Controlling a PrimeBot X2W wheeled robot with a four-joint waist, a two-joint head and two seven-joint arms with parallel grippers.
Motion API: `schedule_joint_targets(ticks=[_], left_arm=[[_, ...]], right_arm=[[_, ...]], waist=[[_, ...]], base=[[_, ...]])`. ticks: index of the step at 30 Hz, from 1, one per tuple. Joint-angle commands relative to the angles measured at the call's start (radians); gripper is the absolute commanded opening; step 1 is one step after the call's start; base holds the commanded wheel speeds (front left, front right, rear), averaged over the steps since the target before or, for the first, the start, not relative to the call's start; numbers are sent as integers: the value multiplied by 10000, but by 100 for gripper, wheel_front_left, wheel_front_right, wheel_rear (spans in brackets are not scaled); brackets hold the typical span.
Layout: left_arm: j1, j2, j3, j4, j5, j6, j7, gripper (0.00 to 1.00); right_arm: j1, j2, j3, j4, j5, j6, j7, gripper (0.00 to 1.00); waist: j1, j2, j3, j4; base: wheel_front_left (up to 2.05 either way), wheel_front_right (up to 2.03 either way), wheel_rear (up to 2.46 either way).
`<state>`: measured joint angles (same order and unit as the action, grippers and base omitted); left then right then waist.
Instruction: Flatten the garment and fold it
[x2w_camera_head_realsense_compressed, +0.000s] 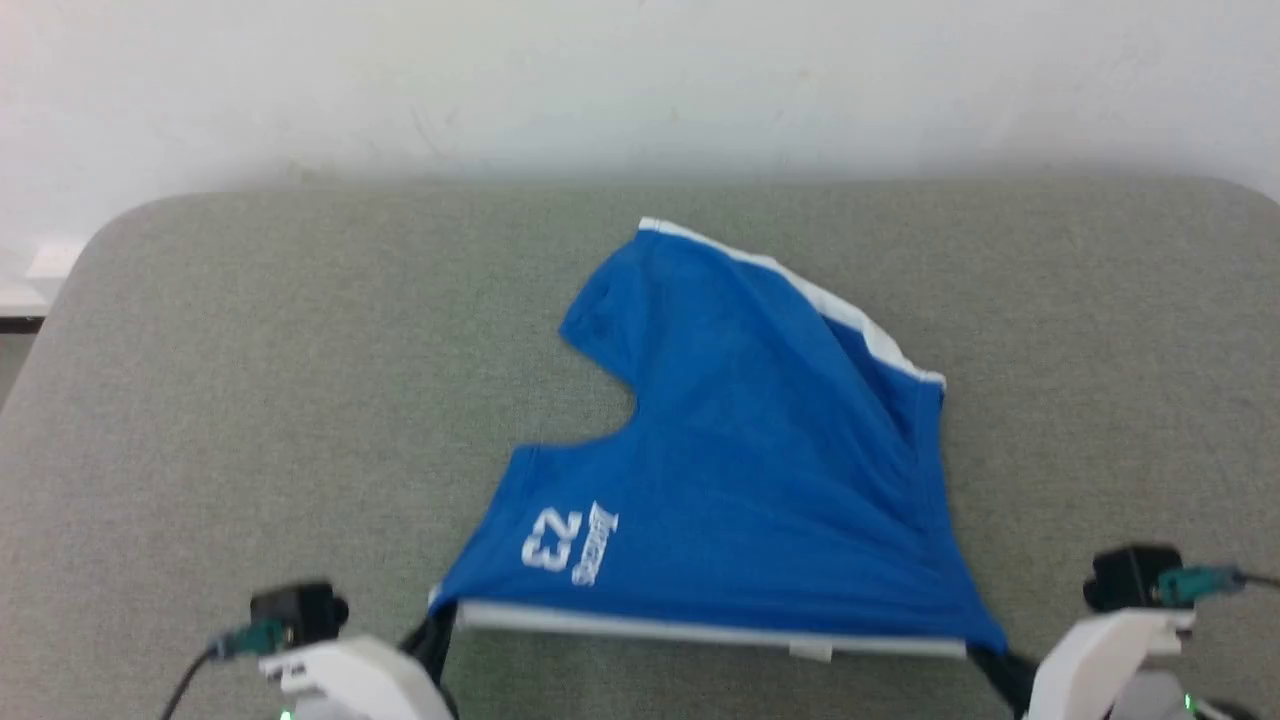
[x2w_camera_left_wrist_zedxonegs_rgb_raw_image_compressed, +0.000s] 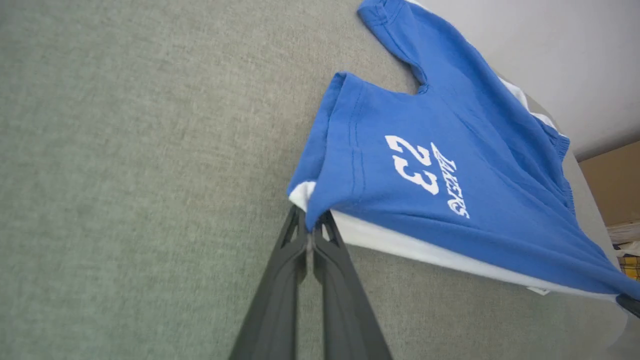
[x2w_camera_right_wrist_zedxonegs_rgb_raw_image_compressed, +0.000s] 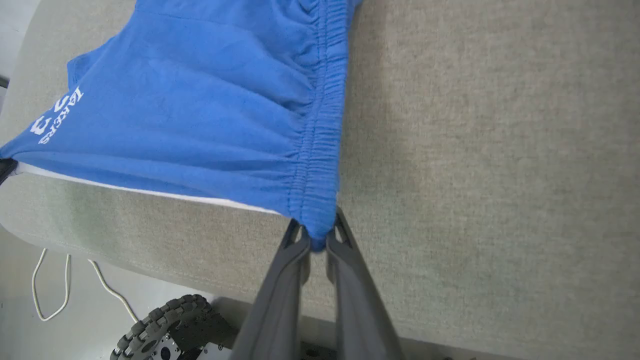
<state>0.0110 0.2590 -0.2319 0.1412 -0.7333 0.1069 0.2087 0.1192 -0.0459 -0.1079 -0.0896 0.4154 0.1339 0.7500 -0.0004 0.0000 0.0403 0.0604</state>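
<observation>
Blue garment (x2w_camera_head_realsense_compressed: 760, 450) lies on the grey-green padded table (x2w_camera_head_realsense_compressed: 250, 400), centre to lower right of the head view. Its bottom edge is lifted and pulled straight between the two grippers. The upper part lies slack on the surface, with one leg pointing toward the upper middle of the frame.

Left gripper (x2w_camera_left_wrist_zedxonegs_rgb_raw_image_compressed: 311, 225): fingers closed, pinching the garment's corner where blue fabric meets the white side stripe (x2w_camera_left_wrist_zedxonegs_rgb_raw_image_compressed: 400, 242). In the head view this is the lower-left corner of the shorts.

Right gripper (x2w_camera_right_wrist_zedxonegs_rgb_raw_image_compressed: 317, 236): fingers closed on the end of the gathered elastic waistband (x2w_camera_right_wrist_zedxonegs_rgb_raw_image_compressed: 320, 125). In the head view this is the lower-right corner of the shorts.

White "23" print with lettering (x2w_camera_head_realsense_compressed: 570, 545) faces up near the left-held corner. A small white label tag (x2w_camera_head_realsense_compressed: 810, 652) hangs at the bottom edge, right of centre. White trim (x2w_camera_head_realsense_compressed: 860, 335) runs along the upper-right edge of the garment.

The fabric is taut along the bottom edge, with wrinkles fanning out from the waistband in the right wrist view.

A pale wall (x2w_camera_head_realsense_compressed: 600, 80) fills the top of the head view. In the lower left of the right wrist view, a black treaded wheel (x2w_camera_right_wrist_zedxonegs_rgb_raw_image_compressed: 165, 325) and a white cable (x2w_camera_right_wrist_zedxonegs_rgb_raw_image_compressed: 55, 290) are on the floor below the table edge.
</observation>
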Motion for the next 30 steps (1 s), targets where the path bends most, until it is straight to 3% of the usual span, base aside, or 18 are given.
schedule_joint_targets(ticks=[1, 7, 12, 20, 30], left_arm=[[543, 205, 218, -303, -50, 419, 100, 0], [2219, 372, 398, -1555, -52, 1304, 439, 0], [2375, 315, 460, -2360, -87, 1427, 354, 0], [-137, 381, 314, -2031, 51, 820, 356, 0], [-4784, 280, -72, 933, 137, -557, 427, 0]], right_arm=[[405, -83, -183, -105, 27, -32, 105, 0], [1515, -49, -285, -308, 252, -32, 661, 0], [1432, -46, -391, -543, 576, -32, 518, 0], [304, -44, -329, -657, 311, -32, 777, 0], [-1828, -44, -306, -326, 228, -32, 675, 0]], waist=[[4, 0, -208, -13], [4, 0, -301, 30], [4, 0, -281, -57], [4, 0, 111, -300], [4, 0, 2108, -887]], base=[[0, 0, 0], [0, 0, 0], [0, 0, 0], [0, 0, 0], [0, 0, 0]])
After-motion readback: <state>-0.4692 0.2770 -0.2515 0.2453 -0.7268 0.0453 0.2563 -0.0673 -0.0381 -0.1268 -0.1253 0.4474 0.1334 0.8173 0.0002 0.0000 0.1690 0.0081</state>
